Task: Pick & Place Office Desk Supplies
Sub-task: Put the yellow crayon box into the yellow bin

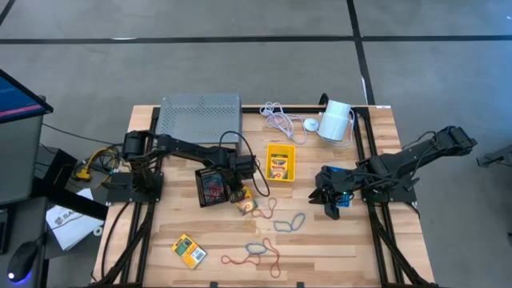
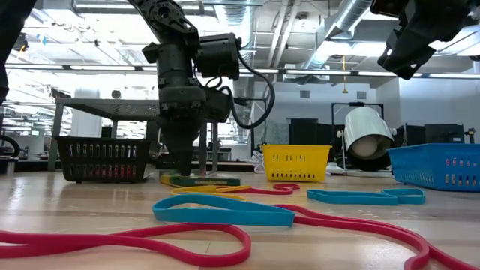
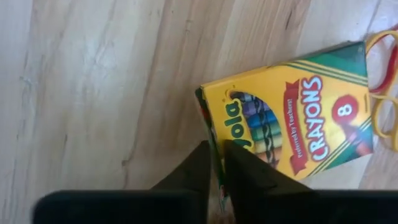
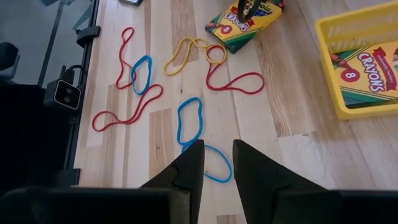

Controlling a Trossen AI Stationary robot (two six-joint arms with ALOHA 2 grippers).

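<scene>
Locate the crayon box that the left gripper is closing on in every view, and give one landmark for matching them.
High view: crayon box just below the black bin, under the left gripper.
Low view: lying flat at the left gripper's tip.
Left wrist view: fills the right half, its edge between the fingers.
Right wrist view: top centre.
Shared landmark: the yellow rubber band beside it.
</scene>
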